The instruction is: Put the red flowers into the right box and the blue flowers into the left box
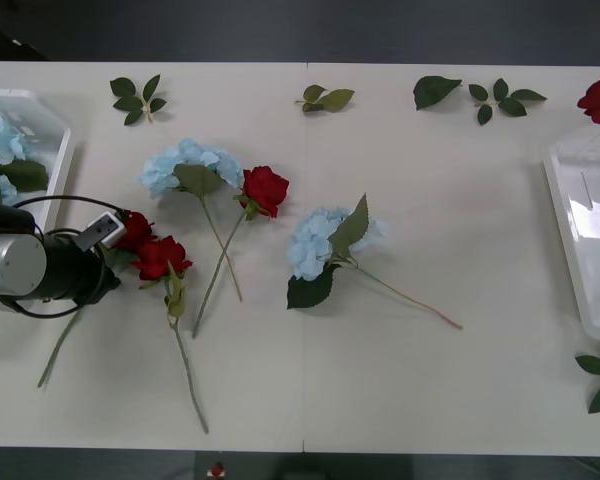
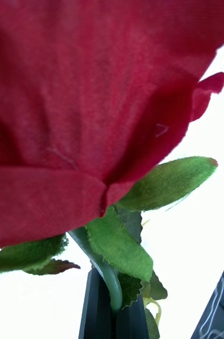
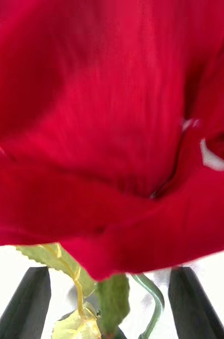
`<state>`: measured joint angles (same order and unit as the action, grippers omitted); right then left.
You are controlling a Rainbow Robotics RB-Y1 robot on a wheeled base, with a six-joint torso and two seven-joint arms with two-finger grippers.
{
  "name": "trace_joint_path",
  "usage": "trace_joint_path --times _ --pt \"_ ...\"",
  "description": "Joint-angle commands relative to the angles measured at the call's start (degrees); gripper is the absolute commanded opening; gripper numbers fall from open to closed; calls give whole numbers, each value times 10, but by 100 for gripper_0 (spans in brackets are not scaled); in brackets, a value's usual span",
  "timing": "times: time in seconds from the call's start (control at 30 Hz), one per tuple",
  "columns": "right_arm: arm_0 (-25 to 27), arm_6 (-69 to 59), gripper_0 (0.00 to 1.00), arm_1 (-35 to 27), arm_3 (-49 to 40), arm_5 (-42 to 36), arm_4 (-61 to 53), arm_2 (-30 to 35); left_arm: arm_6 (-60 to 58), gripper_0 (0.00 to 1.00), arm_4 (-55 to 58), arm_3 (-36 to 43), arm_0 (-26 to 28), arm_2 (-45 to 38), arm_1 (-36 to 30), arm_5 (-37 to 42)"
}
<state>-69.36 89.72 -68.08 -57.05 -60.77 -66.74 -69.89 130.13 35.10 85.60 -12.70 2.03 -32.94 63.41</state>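
Two hands: right hand (image 2: 113, 318) grips a deep-red rose (image 2: 90, 106) stem; left hand (image 3: 109, 307) spread wide.

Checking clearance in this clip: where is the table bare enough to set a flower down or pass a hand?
Free: the table between the loose blue flower and the right box, and the near strip in front. Crowded: the left side, where red flowers and crossed stems lie by the left gripper beside the left box.

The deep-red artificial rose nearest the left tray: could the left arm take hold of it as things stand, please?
Probably yes: the left pincer stands open astride the deep-red artificial rose's thin green stem; only its own leaves lie between.
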Motion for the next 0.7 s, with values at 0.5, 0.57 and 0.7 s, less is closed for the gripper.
trace_joint_path --times 0.5,0.57,0.7 --pt "9 9 0 113 255 91 28 -38 -28 0 59 18 -11 -26 7 1" --pt "14 8 0 120 267 101 32 -38 -29 0 93 22 -12 -43 6 12" --pt "28 12 0 123 273 117 49 -38 -29 0 206 35 -17 -107 -4 66"
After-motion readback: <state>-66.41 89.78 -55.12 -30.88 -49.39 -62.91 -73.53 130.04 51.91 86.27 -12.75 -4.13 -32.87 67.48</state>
